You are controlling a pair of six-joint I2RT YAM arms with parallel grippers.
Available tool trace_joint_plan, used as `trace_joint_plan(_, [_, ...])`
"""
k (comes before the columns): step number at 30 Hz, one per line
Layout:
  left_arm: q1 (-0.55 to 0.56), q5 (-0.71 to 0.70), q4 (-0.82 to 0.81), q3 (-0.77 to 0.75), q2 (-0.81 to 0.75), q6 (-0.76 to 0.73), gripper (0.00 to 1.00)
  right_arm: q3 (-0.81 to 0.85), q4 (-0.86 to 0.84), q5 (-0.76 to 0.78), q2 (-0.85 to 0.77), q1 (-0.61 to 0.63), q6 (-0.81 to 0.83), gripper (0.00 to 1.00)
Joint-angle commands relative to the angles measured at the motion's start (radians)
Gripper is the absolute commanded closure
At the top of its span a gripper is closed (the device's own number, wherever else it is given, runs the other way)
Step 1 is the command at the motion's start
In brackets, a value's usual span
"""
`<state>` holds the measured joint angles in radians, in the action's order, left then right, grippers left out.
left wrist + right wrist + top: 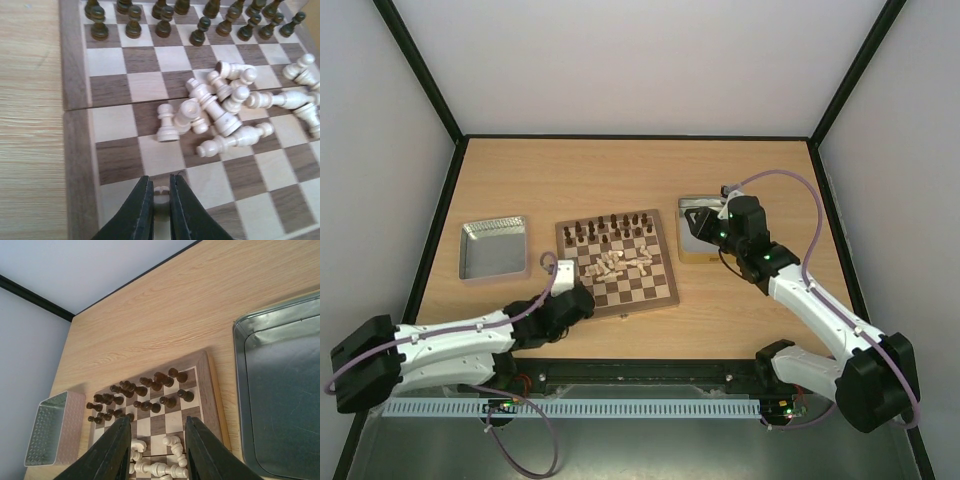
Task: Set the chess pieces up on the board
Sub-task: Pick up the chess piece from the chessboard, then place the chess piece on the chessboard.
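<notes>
The pale side is barely begun. The dark pieces (610,228) stand upright in two rows along the 12 o'clock edge of the board (665,292); the rows at its 6 o'clock edge show no standing men in the top view. The pale pieces (220,107) lie in a tangled heap at the board's middle, most on their sides and touching one another; one pawn (167,125) at the heap's 9 o'clock side stands upright.

The left gripper (161,181) is clenched on a single pale piece (161,195) over a cream square near the board's 7 o'clock corner; whether its base touches the square cannot be told. The right gripper (158,421) hovers over the right tin (280,390) at the board's 3 o'clock, its jaws apart with nothing between them. By this look, nearly the whole pale set remains to be stood up and sorted.

The men are turned wood, round-headed with flared bases, smooth and likely to roll when lying. The board is wood in dark and cream checks with a brown rim and a seam across its middle. The tins are shallow, square, dull metal; the left tin (492,247) sits at the board's 9 o'clock. The table (740,170) shows a pale wood grain.
</notes>
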<state>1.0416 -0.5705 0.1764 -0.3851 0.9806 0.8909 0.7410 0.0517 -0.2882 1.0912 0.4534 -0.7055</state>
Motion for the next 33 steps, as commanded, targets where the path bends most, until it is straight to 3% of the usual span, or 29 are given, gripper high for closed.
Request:
trace_joint_plan(1, [0.117, -0.312, -0.107, 0.063, 0.034, 0.080, 0.91, -0.015, -0.045, 0.004, 0.010, 0.007, -0.018, 0.70])
trace_joint_plan(6, [0.202, -0.463, -0.094, 0.079, 0.082, 0.171, 0.92, -0.017, -0.048, 0.004, 0.014, 0.007, -0.023, 0.70])
trace_joint_plan(11, [0.218, -0.478, -0.120, 0.096, 0.119, 0.205, 0.92, -0.017, -0.050, 0.010, 0.018, 0.007, -0.025, 0.70])
trace_joint_plan(28, [0.222, -0.434, -0.171, 0.121, 0.105, 0.178, 0.76, -0.011, -0.048, 0.015, 0.031, 0.007, -0.023, 0.69])
trace_joint_plan(33, [0.123, -0.313, -0.009, 0.060, 0.018, 0.198, 0.63, -0.008, -0.040, 0.014, 0.022, 0.007, -0.025, 0.68])
